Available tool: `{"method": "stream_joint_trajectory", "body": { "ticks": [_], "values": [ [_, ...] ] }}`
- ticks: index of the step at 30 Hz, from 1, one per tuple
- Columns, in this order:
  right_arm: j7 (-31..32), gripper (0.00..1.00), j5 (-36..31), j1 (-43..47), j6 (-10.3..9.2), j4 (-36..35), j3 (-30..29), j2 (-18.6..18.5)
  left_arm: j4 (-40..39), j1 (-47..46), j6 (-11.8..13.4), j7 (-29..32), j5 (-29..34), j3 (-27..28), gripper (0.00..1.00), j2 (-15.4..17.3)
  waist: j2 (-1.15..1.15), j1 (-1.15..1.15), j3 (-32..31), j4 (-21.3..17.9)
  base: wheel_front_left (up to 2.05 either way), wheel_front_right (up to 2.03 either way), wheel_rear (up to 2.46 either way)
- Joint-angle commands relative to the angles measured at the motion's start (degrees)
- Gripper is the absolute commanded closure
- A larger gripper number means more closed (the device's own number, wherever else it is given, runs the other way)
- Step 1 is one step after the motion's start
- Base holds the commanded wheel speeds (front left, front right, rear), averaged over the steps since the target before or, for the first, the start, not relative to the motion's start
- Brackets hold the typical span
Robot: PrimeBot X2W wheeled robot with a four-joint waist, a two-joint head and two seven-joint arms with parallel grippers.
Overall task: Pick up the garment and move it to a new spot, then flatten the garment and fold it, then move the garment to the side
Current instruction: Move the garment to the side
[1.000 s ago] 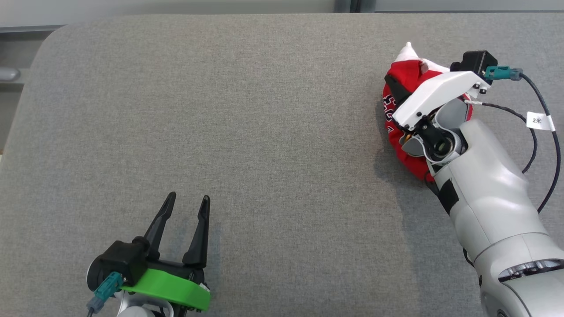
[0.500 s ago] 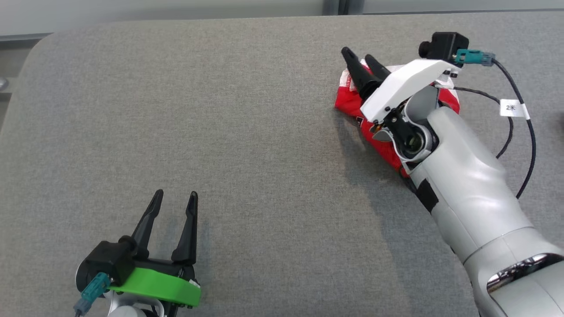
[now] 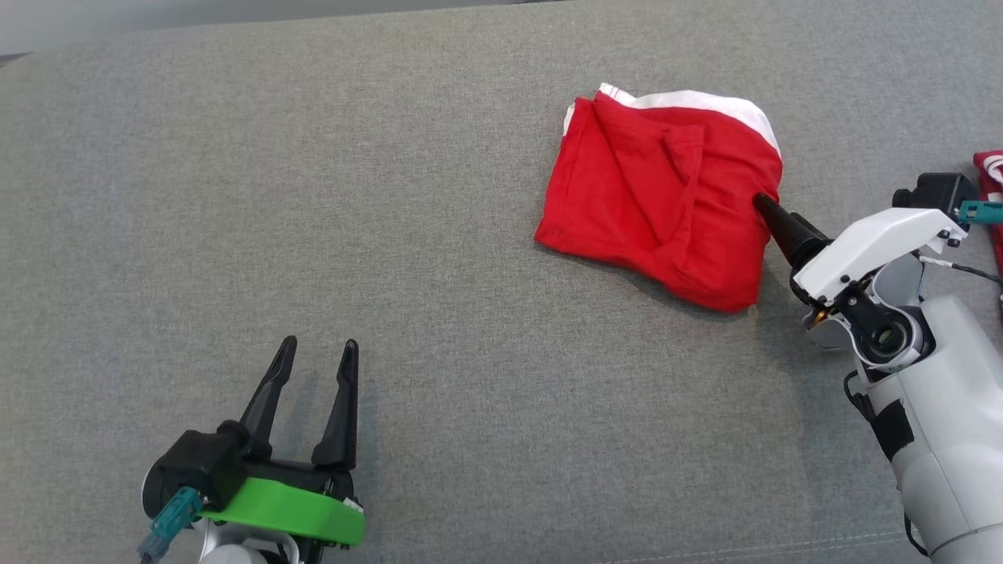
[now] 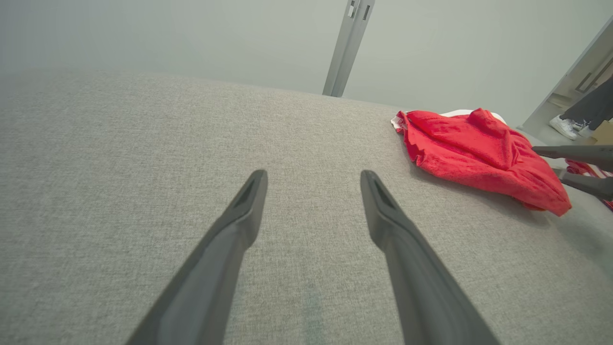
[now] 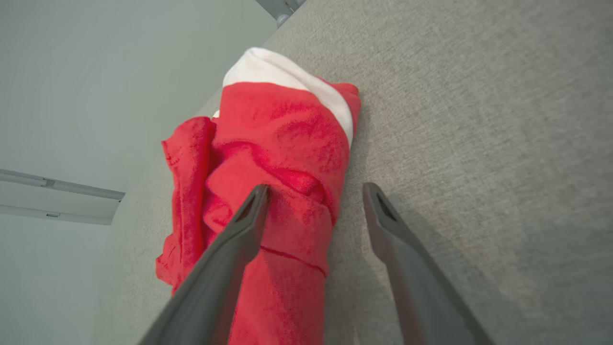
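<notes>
Red garment (image 3: 658, 211) with white band lies loosely bunched on grey fabric surface (image 3: 439, 235), in far right part. My right gripper (image 5: 314, 189) is at its right edge, fingers spread wide, holding nothing: one finger over red cloth, other over bare surface just beside. If finger touches cloth, I cannot tell. My left gripper (image 3: 320, 345) is well apart at near left, fingers also spread, empty.

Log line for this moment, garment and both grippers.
garment: rumpled on grey surface, unheld | right gripper: open, at garment's edge | left gripper: open, clear of garment | flattening: not done
</notes>
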Motion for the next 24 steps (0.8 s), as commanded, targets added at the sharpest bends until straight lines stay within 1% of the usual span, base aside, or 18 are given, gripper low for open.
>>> {"method": "stream_joint_trajectory", "body": {
  "ticks": [1,5,9,12,13,14,16,18,20,24],
  "values": [
    [0.4,0.00,0.5,0.7,0.02,-0.3,-0.6,-0.3,0.0,-0.7,-0.3,-0.1,0.6,0.2,0.00,-0.2,0.00,0.00,0.5,-0.4,0.00,0.00,0.00],
    [4.2,0.00,0.9,1.3,0.02,-1.2,-3.0,2.1,0.4,-1.7,-0.6,-0.1,0.9,0.3,0.00,-0.5,0.00,0.00,0.7,-0.2,0.00,0.00,0.00],
    [8.3,0.00,-0.9,-0.3,0.02,-0.3,-4.2,3.7,0.9,-2.4,-1.0,-0.1,1.2,0.5,0.00,-1.1,0.00,0.00,0.5,0.5,0.00,0.00,0.00],
    [10.6,0.00,-4.5,-2.1,0.02,2.0,-5.1,3.6,1.6,-2.6,-1.4,-0.1,1.0,0.4,0.00,-2.0,0.00,0.00,-0.1,1.2,0.00,0.00,0.00],
    [11.2,0.30,-6.0,-2.9,0.02,3.0,-5.3,3.4,1.7,-2.7,-1.5,-0.1,0.9,0.3,0.00,-2.4,0.00,0.00,-0.3,1.6,0.00,0.00,0.00],
    [11.9,1.00,-8.1,-3.7,0.02,3.6,-4.9,3.2,1.8,-2.8,-1.5,-0.1,0.9,0.3,0.00,-2.7,0.00,0.00,-0.6,1.9,0.00,0.00,0.00],
    [13.7,1.00,-12.0,-5.3,0.02,3.2,-3.3,2.7,2.0,-2.8,-1.7,-0.1,0.8,0.4,0.00,-3.3,0.00,0.00,-1.1,2.4,0.00,0.00,0.00],
    [15.1,1.00,-15.9,-6.3,0.02,1.2,-1.6,1.9,2.2,-2.5,-1.8,-0.1,0.6,0.6,0.00,-4.1,0.00,0.00,-1.5,2.8,0.00,0.00,0.00],
    [16.6,1.00,-18.8,-6.9,0.02,-1.9,0.0,1.6,2.3,-2.1,-2.0,-0.1,0.6,0.9,0.00,-4.6,0.00,0.00,-1.6,2.9,0.00,0.00,0.00],
    [20.1,1.00,-23.2,-6.0,0.02,-10.8,3.7,0.7,2.2,-1.2,-2.2,-0.1,0.9,1.6,0.00,-5.5,0.00,0.00,-1.5,2.3,0.00,0.00,0.00]
  ]
}}
